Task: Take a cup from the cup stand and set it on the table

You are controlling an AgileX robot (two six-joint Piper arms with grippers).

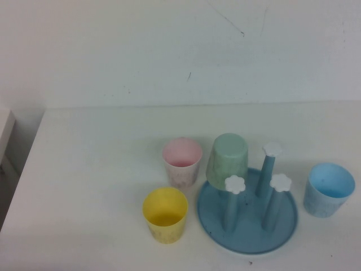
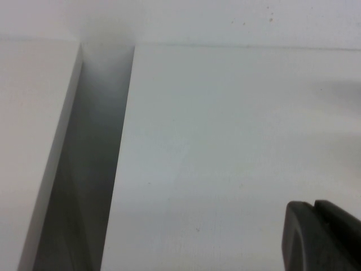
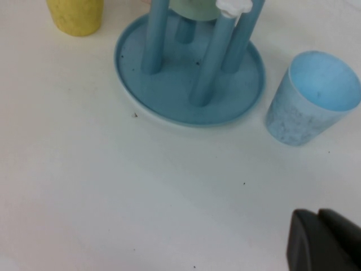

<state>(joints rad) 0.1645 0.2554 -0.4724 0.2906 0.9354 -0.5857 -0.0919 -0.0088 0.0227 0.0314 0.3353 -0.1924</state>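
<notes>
Standing upright on table, cup empty beside cup stand, left pincer and right pincer shut and empty

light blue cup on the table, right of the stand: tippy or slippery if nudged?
The cup stands upright, mouth up, on its narrower base: probably tips easily. Empty thin plastic, likely light and slides on the table. Left gripper and right gripper are clear.

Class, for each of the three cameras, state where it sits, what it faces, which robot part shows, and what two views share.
High view: raised, looking down at the table, cup stand and cups; no arm shows.
Left wrist view: faces the bare table edge; left tool at the corner.
Right wrist view: faces the stand and light blue cup; right tool at the corner.
High and right wrist views share the stand, blue cup and yellow cup.
</notes>
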